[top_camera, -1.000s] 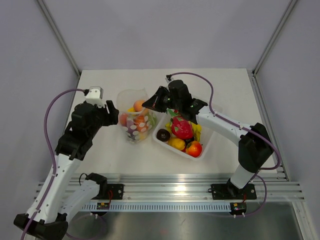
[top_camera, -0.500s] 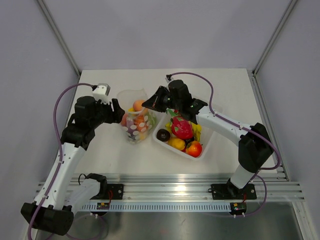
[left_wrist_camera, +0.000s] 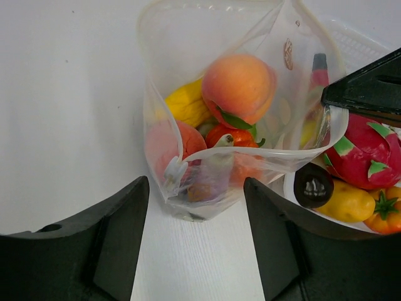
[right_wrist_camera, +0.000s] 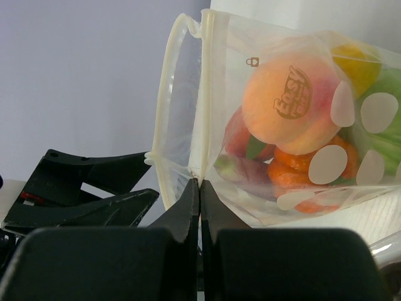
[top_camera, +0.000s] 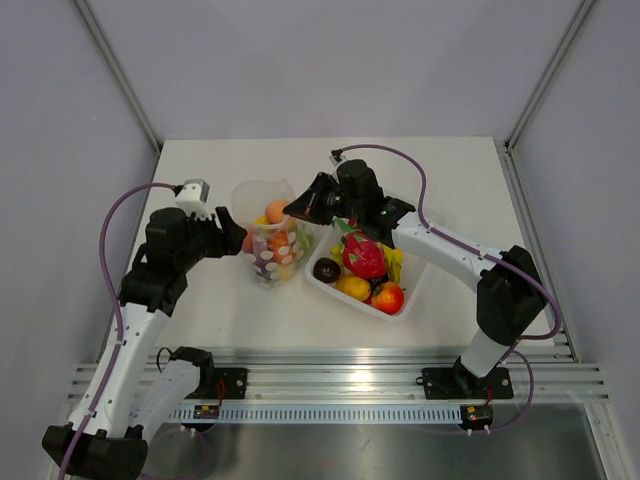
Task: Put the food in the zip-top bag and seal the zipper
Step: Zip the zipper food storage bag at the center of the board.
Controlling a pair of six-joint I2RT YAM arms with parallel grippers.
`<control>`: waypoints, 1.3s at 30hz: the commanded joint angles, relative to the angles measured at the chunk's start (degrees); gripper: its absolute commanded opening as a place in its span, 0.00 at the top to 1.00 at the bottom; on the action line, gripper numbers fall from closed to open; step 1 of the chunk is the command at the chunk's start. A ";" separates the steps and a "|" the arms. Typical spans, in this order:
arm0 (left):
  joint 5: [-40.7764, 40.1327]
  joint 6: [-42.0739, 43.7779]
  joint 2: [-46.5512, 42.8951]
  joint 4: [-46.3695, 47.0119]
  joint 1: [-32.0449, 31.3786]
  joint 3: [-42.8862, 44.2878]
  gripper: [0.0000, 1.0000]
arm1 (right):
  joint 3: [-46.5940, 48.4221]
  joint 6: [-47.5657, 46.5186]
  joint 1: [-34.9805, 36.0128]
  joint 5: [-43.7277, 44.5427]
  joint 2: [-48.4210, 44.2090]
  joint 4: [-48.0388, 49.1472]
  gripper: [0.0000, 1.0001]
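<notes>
Zip-top bag [top_camera: 272, 238]: stands mouth-up on table [top_camera: 200, 170], just L of white tray [left_wrist_camera: 360, 47], between the two arms. Thin clear film, crinkly, printed w/ white dots; mouth gapes wide.

Contents: peach [left_wrist_camera: 238, 81] on top, plus yellow, orange-red and green pcs below. All glossy, rounded, smooth plastic.

Zipper [right_wrist_camera: 164, 100]: narrow cream strip round mouth, unsealed.

R gripper [right_wrist_camera: 199, 191]: jaws pinched tight on bag's mouth edge, holding that side up.

L gripper [left_wrist_camera: 195, 188]: jaws spread wide, nothing held, facing bag's near side, not touching.

Left in tray: pink dragon fruit [top_camera: 363, 255], dark purple pc [left_wrist_camera: 313, 184], yellow pc [left_wrist_camera: 348, 200], tomato-like pc [left_wrist_camera: 385, 213].

Step, as judged: loading phase, approx. half done; sealing not begun.

Next move likely calls for: L arm to grip the bag's near edge. Dragon fruit is bulky, so mouth must stay open. Slick, round pcs may slip from jaws; film may sag if the pinch loosens.
</notes>
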 commanded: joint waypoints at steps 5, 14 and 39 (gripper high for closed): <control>-3.26 -6.08 -2.97 6.07 0.46 -4.35 0.36 | 0.18 0.12 0.61 -1.13 0.10 4.20 1.00; -0.28 -5.65 -1.13 14.85 1.16 -9.45 0.46 | 0.18 0.21 0.61 -1.74 0.19 4.73 1.00; 12.64 2.44 2.47 23.65 2.39 0.29 1.00 | 6.42 -20.70 -2.99 1.86 -7.27 -18.37 0.35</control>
